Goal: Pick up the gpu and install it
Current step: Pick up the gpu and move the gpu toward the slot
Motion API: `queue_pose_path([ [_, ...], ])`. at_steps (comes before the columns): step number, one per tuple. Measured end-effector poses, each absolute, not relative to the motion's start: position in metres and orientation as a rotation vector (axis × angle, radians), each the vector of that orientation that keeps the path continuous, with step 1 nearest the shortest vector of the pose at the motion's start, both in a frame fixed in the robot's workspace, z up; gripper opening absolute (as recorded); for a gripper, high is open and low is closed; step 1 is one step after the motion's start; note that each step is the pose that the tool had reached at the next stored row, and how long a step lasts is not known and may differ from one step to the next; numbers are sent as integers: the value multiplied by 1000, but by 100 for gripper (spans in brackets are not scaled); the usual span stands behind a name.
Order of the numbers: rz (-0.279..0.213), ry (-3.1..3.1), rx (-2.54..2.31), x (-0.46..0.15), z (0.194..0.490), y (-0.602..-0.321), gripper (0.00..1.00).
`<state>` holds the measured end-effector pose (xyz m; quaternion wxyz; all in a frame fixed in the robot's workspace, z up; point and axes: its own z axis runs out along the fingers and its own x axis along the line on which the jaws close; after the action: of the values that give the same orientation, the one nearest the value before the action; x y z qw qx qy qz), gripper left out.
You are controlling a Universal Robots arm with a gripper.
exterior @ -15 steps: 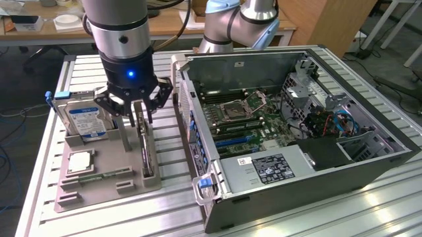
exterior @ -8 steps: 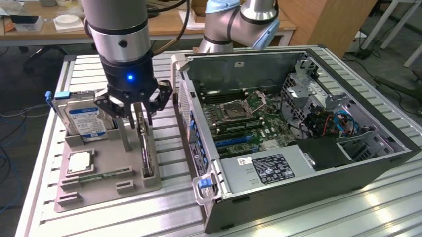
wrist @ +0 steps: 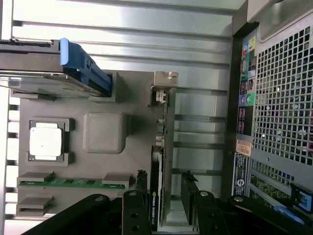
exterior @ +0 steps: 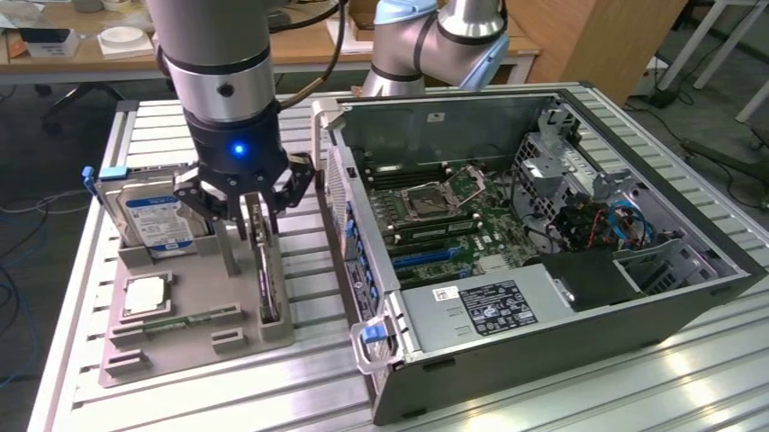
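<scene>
I count one gripper (exterior: pixel 255 216) (wrist: pixel 165 178), low over the grey parts holder (exterior: pixel 180 346) (wrist: pixel 134 161). Jaws spread, one finger on each side of the single gpu (exterior: pixel 266 279) (wrist: pixel 166 127); I see small gaps, so no pinch. The gpu stands on edge in its slot on the holder, bracket end away from the fingers. Same holder: one hard drive (exterior: pixel 154 220) (wrist: pixel 29 83), one CPU (exterior: pixel 144 295) (wrist: pixel 45 142), one memory stick (exterior: pixel 193 319) (wrist: pixel 68 182). One open PC case (exterior: pixel 541 351) (wrist: pixel 283 98) just beside it.

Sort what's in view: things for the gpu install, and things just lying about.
For the job: gpu, standing on edge in the grey holder; claw, astride its top; open computer case.
Lying about: hard drive; processor chip; memory stick.
</scene>
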<state>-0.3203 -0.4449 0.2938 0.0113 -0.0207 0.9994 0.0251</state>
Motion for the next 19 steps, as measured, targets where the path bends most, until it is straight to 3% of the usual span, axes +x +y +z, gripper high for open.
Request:
queue_pose_path([
  [16, 81, 3117, -65, -321, 283, -448, 42],
  [19, 81, 3117, -64, -322, 281, -450, 48],
])
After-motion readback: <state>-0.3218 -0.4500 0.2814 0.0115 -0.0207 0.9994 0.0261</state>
